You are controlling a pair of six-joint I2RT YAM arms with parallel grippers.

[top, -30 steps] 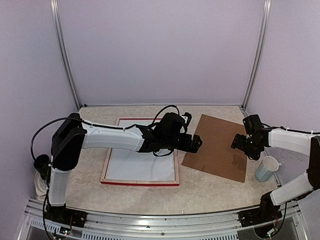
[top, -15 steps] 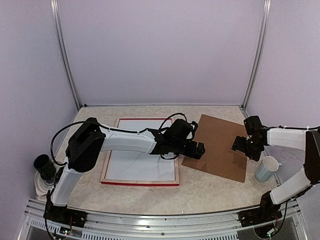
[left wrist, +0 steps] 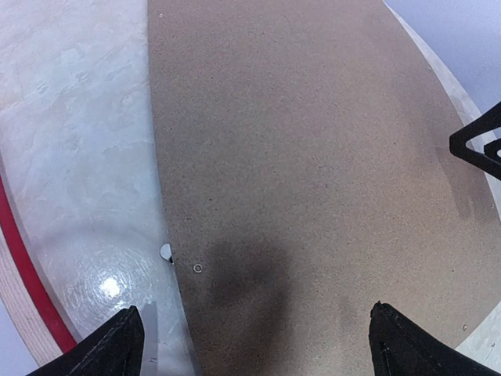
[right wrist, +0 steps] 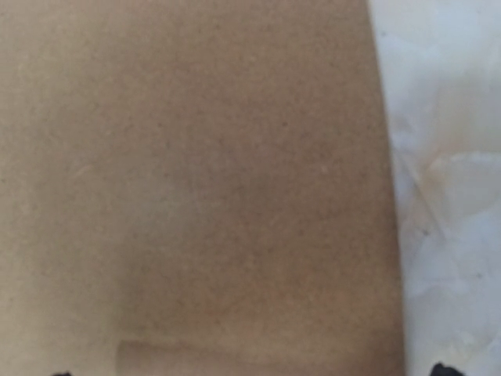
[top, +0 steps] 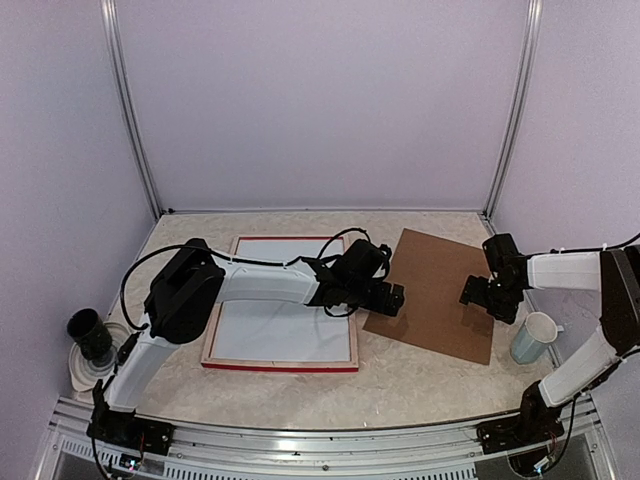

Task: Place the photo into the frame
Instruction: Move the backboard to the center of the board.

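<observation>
The frame, red-faced with pale wood edges, lies flat left of centre with a white sheet filling it. The photo is not visible in any view. A brown backing board lies to its right. My left gripper hovers open over the board's left edge; in the left wrist view the gripper has the board beneath wide-apart fingertips, and the frame's red edge shows at lower left. My right gripper is open, low over the board's right part.
A pale blue cup stands on the table right of the board. A black cup sits on white dishes at the far left. Walls and metal posts close in the back and sides.
The left arm has swung in and lowered its gripper slightly toward the board's left edge. The right gripper has lowered a little over the board. Both stayed open.
</observation>
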